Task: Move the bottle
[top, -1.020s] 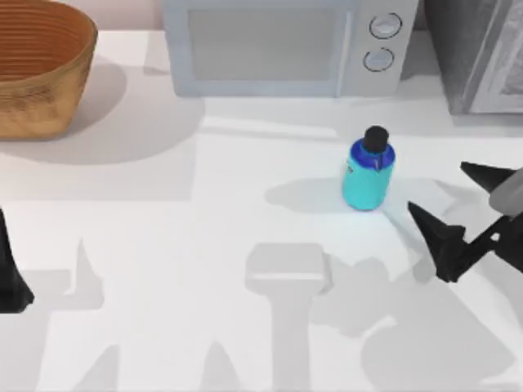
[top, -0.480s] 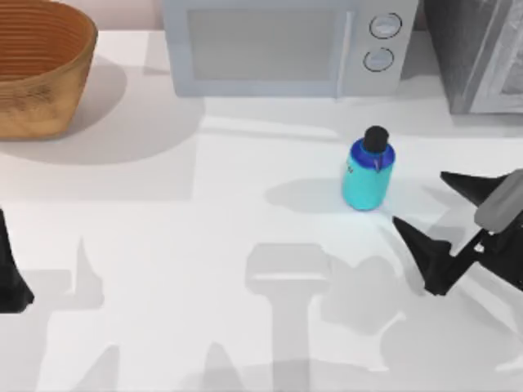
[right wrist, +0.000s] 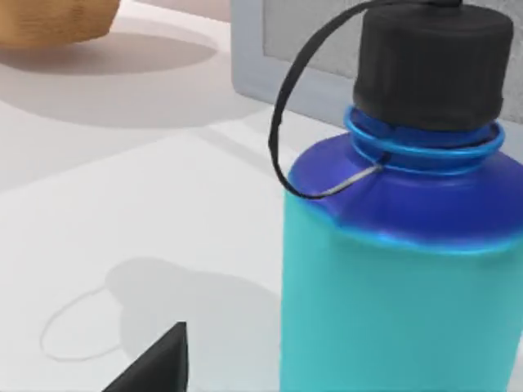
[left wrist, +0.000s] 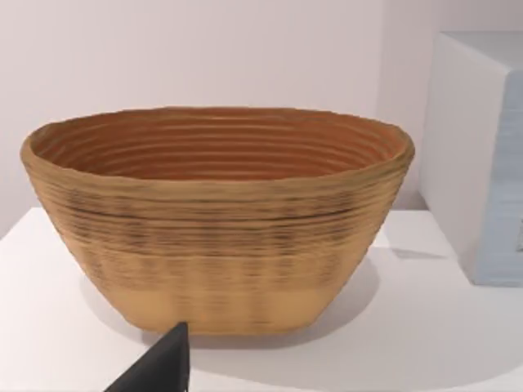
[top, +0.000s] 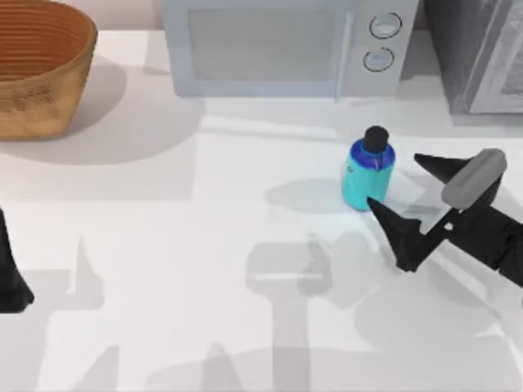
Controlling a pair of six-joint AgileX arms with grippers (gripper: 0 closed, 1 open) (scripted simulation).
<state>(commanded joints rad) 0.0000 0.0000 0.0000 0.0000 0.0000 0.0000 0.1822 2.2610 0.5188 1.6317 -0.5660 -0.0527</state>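
On the right half of the white worktop (top: 163, 245), the bottle (top: 367, 175) stands upright, a squat cyan body under a blue shoulder and a black cap, just in front of the microwave (top: 286, 45) near its two round knobs (top: 381, 41). Just right of the bottle is the right pincer (top: 397, 186), its two black fingers spread apart: the far finger (top: 437, 167) points at the bottle's right side with a small gap showing, and the near finger's tip (top: 377, 206) lies right against the bottle's base, though actual contact cannot be told. The bottle sits at the mouth of the gap between them, not yet within it. From the right wrist view the bottle (right wrist: 400, 245) looms close, a thin black tether looping from the cap (right wrist: 429, 61) down to the shoulder, with one dark finger (right wrist: 155, 363) at the frame's edge. Far left on the worktop stands a woven basket (top: 41, 69), which the left wrist view faces head-on (left wrist: 216, 216). At the near left edge, the left arm (top: 10, 273) is parked, well apart from everything; whether its pincer is apart or together cannot be told. A grey appliance (top: 478, 53) occupies the far right corner beside the microwave.
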